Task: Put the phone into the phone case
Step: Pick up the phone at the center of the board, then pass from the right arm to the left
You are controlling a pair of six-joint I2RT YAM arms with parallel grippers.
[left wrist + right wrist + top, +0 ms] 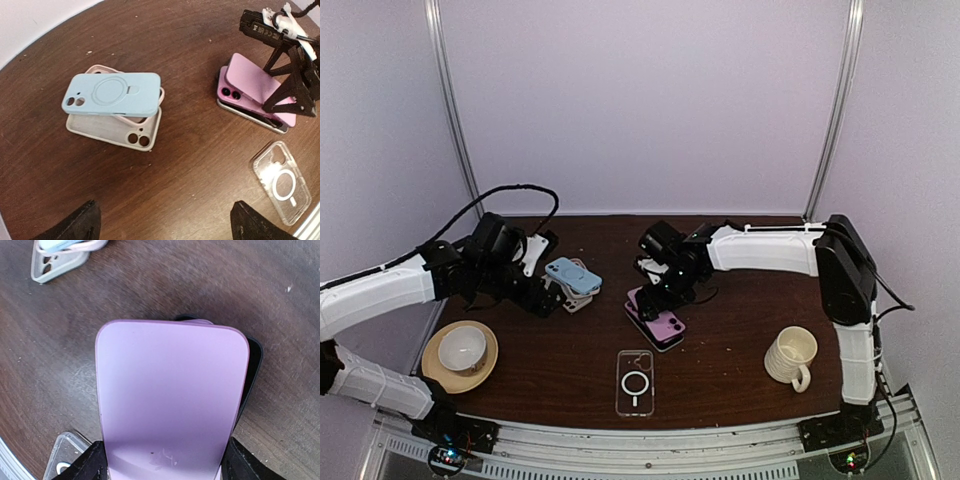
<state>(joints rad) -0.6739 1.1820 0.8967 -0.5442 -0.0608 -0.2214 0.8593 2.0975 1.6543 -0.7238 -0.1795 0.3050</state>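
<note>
My right gripper [663, 287] is shut on the sides of a lilac phone [170, 395], holding it tilted, back up, with its far end low over a stack [657, 324]. The stack holds another lilac phone with two camera lenses [231, 93] and a black phone [251, 375]. The held phone also shows in the left wrist view [252, 82]. A clear phone case [635, 382] with a white ring lies flat near the front edge. My left gripper [165, 227] is open and empty above bare table, near a pile of cases topped by a light blue case [111, 94].
A grey case [110, 131] and a pale pink case [159, 98] lie under the blue one. A cream ribbed mug [792, 357] stands at the right. A white cup on a tan saucer [462, 350] stands at the left front. The table [720, 340] is dark wood.
</note>
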